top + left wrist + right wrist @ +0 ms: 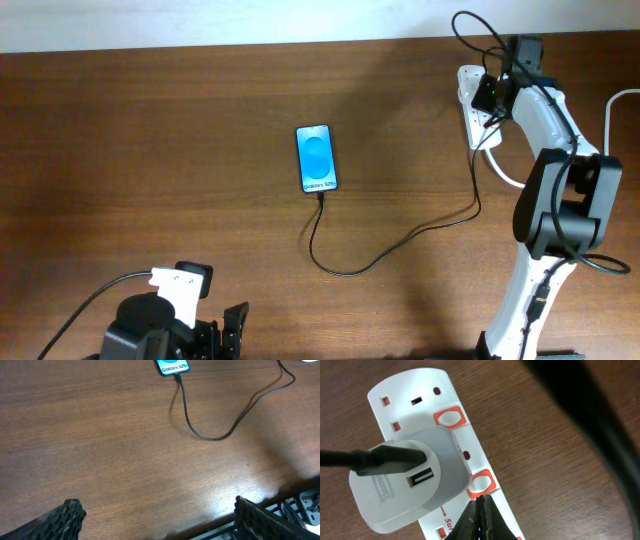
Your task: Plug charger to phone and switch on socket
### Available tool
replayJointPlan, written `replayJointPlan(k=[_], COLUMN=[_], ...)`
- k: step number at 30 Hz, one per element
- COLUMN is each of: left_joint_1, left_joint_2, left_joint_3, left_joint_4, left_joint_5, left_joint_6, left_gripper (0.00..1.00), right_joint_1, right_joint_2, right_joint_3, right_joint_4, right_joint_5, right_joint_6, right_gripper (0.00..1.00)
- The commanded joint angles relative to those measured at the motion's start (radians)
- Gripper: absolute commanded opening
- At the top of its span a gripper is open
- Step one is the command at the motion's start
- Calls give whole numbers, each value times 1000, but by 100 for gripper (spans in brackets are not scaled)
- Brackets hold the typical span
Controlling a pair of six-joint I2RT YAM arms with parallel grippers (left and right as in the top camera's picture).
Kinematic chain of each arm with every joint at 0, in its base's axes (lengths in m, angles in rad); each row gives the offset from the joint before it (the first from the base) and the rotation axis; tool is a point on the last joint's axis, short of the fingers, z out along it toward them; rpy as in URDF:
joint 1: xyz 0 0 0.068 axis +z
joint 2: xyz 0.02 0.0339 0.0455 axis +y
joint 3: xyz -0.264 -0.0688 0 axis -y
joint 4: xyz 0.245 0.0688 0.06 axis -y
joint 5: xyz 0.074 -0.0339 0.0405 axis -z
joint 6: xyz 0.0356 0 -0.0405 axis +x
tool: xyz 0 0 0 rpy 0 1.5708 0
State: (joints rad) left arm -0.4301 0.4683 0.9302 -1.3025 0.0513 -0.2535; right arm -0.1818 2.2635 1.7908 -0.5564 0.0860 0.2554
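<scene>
Right tool (479,516), fingers together, hangs over the white oblong plastic power strip (402,390). Its tip points at the red-rimmed switch (481,484) just ahead.

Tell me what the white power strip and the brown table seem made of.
White oblong power strip: likely moulded plastic, smooth, slightly glossy, with rounded edges. Brown table: wood or wood-look laminate, shown by grain lines and glare; which one is unclear.
</scene>
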Motion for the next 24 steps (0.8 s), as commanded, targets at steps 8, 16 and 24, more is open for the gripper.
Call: replayJointPlan(k=[8,16,24], left_joint_1=[-2,-2,-2], left_joint_2=[-3,-3,-3], left_joint_3=[0,0,0], left_joint_4=[-1,-1,-1], left_joint_5=[-4,-4,-4], left_joint_6=[9,9,9], left_gripper=[99,100,99], right_joint_1=[-15,-15,-14], right_joint_2=[35,50,51], right_joint_3=[-7,-7,-8], right_joint_4=[35,51,82], right_joint_5=[-42,-57,-60], right_joint_6=[-68,-68,-68], right_gripper=[4,4,4])
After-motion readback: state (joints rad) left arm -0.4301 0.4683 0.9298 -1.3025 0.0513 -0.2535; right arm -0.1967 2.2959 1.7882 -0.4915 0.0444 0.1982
